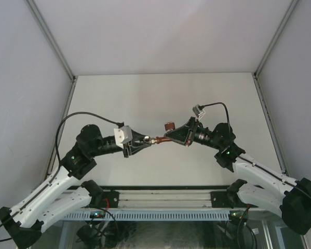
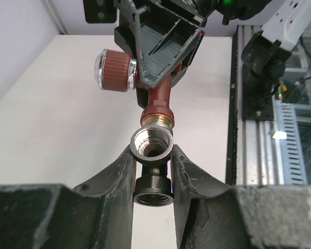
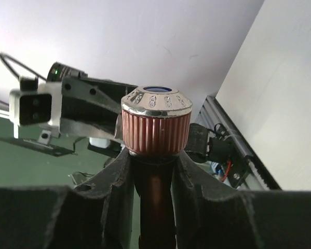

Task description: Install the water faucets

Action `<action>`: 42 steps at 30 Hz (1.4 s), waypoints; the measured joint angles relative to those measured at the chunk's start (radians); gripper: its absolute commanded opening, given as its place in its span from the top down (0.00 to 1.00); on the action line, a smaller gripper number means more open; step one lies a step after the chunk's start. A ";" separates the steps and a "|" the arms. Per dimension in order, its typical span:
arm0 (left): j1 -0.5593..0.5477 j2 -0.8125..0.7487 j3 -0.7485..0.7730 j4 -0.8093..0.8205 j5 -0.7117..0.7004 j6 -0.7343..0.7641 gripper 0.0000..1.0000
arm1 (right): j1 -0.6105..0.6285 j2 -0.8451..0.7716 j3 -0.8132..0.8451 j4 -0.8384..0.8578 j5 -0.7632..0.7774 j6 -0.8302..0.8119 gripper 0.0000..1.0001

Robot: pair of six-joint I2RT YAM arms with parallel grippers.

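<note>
Tap body (image 2: 158, 101), red-brown and angled, sits in my right claw (image 3: 155, 155), whose two fingers are pressed against its stem from either side. Its ribbed knob (image 3: 156, 124) with a silver cap stands just above my fingertips (image 3: 121, 171) in that wrist view. From the left wrist the knob sticks out to the left of the stem.

My left claw (image 2: 152, 153) is closed tight on the small silver metal fitting (image 2: 152, 144), one finger on each side of it. The fitting's open round mouth faces my left wrist camera, not the tap. Below the fitting, between the same fingers, is a short black part (image 2: 153, 185) with a round opening; I cannot tell whether it belongs to the fitting.

The brass-and-silver end of the tap body points straight at another side of the fitting and sits right at it. Whether the two are touching or already engaged, I cannot make out.

From above, both pieces hang in the air over the white table (image 1: 145, 98), midway between my arms. My claws come at each other from opposite sides, left one on the left and right one on the right. The tap and the fitting form a short line between them. Nothing of either piece rests on the table.
</note>
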 measured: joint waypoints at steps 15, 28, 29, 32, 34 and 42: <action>-0.396 0.014 0.000 -0.052 -0.579 0.423 0.95 | -0.020 0.074 0.009 -0.116 0.001 0.327 1.00; -0.457 0.006 0.000 -0.053 -0.702 0.435 0.13 | -0.004 0.024 0.010 -0.142 0.046 0.264 1.00; -0.457 0.002 0.000 -0.054 -0.701 0.415 0.07 | -0.004 0.013 0.010 -0.142 0.055 0.253 1.00; -0.455 -0.008 0.000 -0.063 -0.695 0.350 0.00 | -0.003 -0.012 0.011 -0.144 0.085 0.220 1.00; -0.446 -0.017 0.000 -0.069 -0.676 0.293 0.00 | -0.003 -0.025 0.011 -0.153 0.111 0.186 1.00; -0.283 -0.085 0.000 -0.035 -0.507 0.012 0.00 | 0.003 -0.077 0.011 -0.194 0.216 -0.018 1.00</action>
